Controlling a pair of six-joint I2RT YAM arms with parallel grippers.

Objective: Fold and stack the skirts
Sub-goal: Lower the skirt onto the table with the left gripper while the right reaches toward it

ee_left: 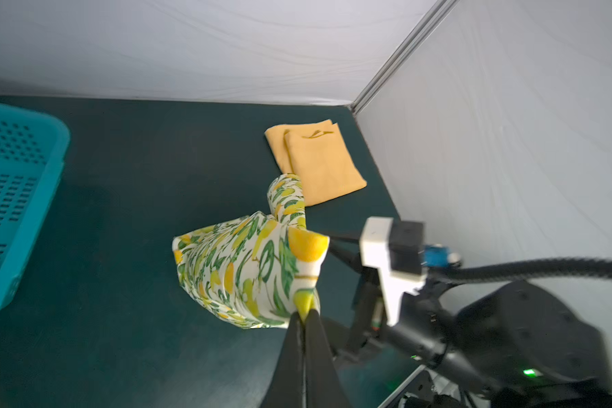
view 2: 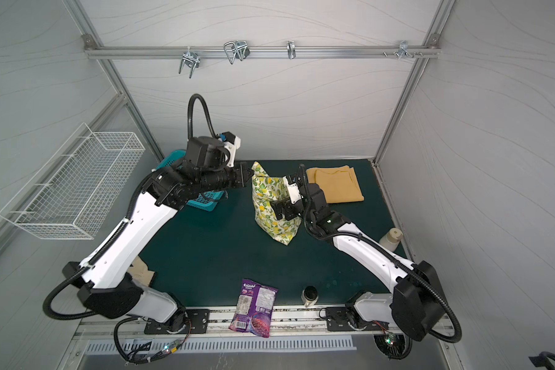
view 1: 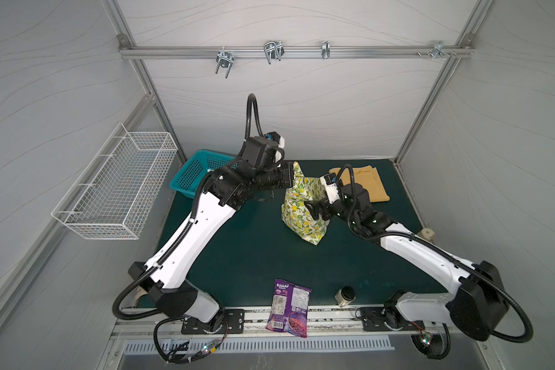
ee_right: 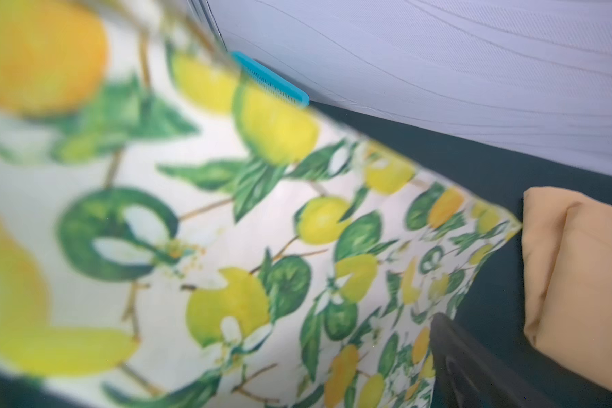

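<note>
The cream lemon-print skirt point(view 1: 302, 205) point(view 2: 269, 208) hangs partly lifted over the middle of the green mat, its lower end resting on the mat. My left gripper point(view 1: 291, 175) point(ee_left: 304, 314) is shut on its upper corner. My right gripper point(view 1: 314, 209) point(view 2: 281, 209) stands open against the skirt's right side. In the right wrist view the print point(ee_right: 262, 229) fills most of the frame, and only one dark finger point(ee_right: 474, 367) shows. The mustard-yellow skirt point(view 1: 370, 184) point(ee_left: 318, 159) point(ee_right: 587, 282) lies folded flat at the back right.
A teal basket point(view 1: 189, 179) point(ee_left: 11, 197) sits at the back left under my left arm. A wire basket point(view 1: 116, 189) hangs on the left wall. A purple snack bag point(view 1: 289, 307) and a jar point(view 1: 345, 296) lie at the front edge. A bottle point(view 2: 390, 238) stands by the right wall.
</note>
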